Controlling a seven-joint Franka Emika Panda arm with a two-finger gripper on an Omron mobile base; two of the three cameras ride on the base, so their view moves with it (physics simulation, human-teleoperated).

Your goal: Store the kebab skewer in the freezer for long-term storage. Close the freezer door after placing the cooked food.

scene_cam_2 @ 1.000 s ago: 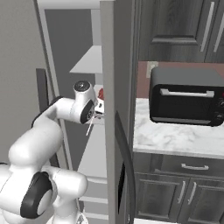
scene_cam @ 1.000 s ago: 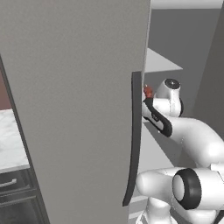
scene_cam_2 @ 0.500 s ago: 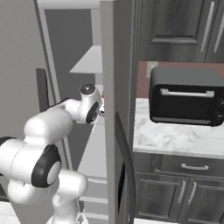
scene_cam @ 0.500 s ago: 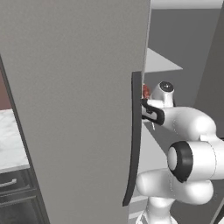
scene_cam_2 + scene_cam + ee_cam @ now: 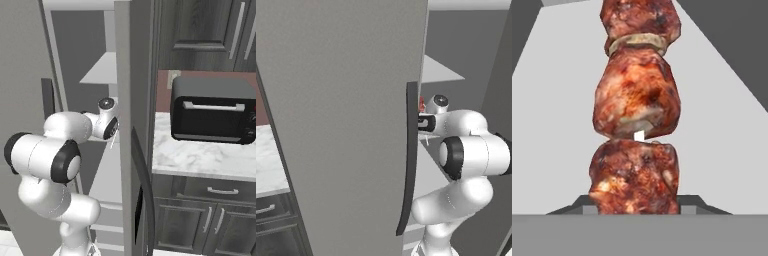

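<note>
The kebab skewer (image 5: 637,115), reddish-brown meat chunks on a pale stick, is close up in the hand view, above a white freezer shelf (image 5: 722,130). My gripper (image 5: 638,206) is shut on its lower end, and the meat mostly hides the finger tips. In the left base view a red bit of the kebab skewer (image 5: 421,104) peeks out above my hand (image 5: 426,123), just behind the handle. The hand is inside the open freezer (image 5: 85,50), between two white shelves. The freezer door (image 5: 341,125), tall and grey with a long dark handle (image 5: 410,165), stands open on the right.
The fridge's other door (image 5: 142,100) is shut, left of the opening that the arm reaches into. A black toaster oven (image 5: 212,110) sits on the marble counter (image 5: 200,160) over dark cabinets. My elbow (image 5: 471,155) bulks large before the freezer opening.
The arm has folded, and its elbow has swung up in front of the opening. The hand with the skewer has stayed inside the freezer, shifting slightly toward the door's handle.
</note>
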